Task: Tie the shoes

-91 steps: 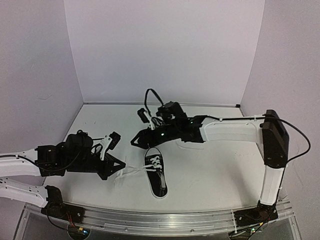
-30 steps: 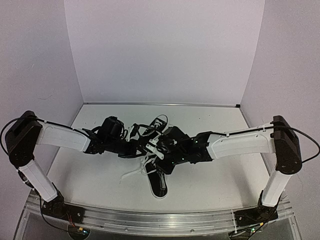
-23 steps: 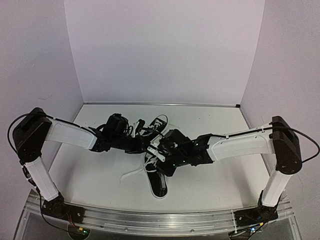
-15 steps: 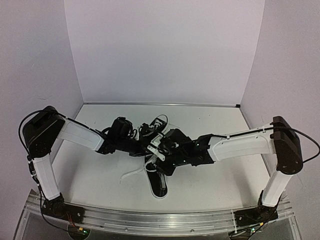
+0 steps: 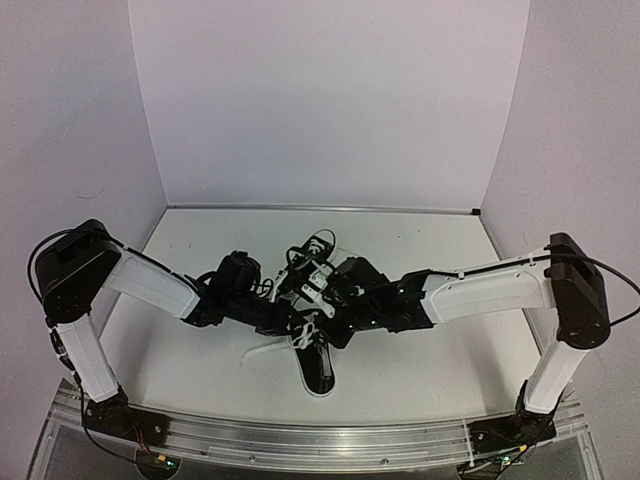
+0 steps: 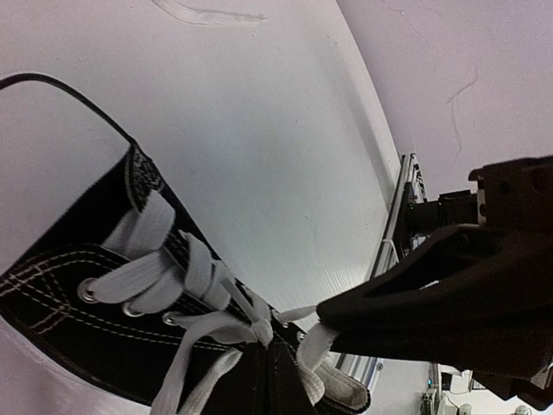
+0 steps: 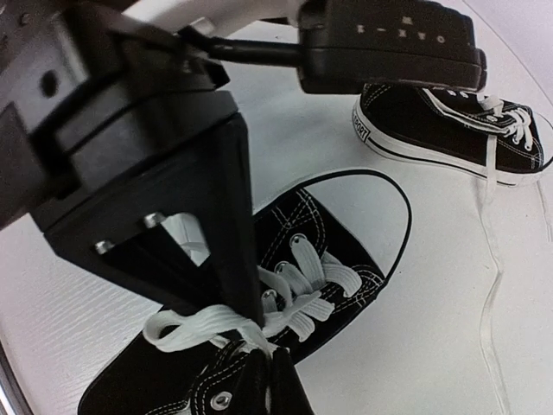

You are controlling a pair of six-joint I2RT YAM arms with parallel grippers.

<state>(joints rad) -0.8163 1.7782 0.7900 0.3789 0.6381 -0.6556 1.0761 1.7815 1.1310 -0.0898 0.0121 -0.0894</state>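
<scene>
Two black shoes with white laces lie on the white table. The near shoe [image 5: 319, 371] [image 6: 78, 303] [image 7: 346, 251] sits under both grippers; the far shoe [image 5: 318, 243] [image 7: 449, 125] lies behind them. My left gripper [image 5: 290, 325] [image 6: 270, 380] is shut, pinching a lace strand [image 6: 257, 328] at the crossing over the near shoe's tongue. My right gripper [image 5: 318, 325] [image 7: 273, 385] is shut on a lace loop [image 7: 194, 327] at the same spot. The two grippers touch or nearly touch, tips together. They hide most of the near shoe's lacing from above.
A loose lace end [image 5: 262, 350] trails on the table left of the near shoe. The far shoe's lace [image 7: 492, 259] runs loose across the table. The white back wall and side walls enclose the table; a metal rail [image 5: 330, 440] runs along the near edge.
Three seconds ago the grippers were apart, the left one left of the near shoe and the right one behind its far end. Over the last second the left gripper has shifted slightly toward the near edge and the left elbow has swung.
</scene>
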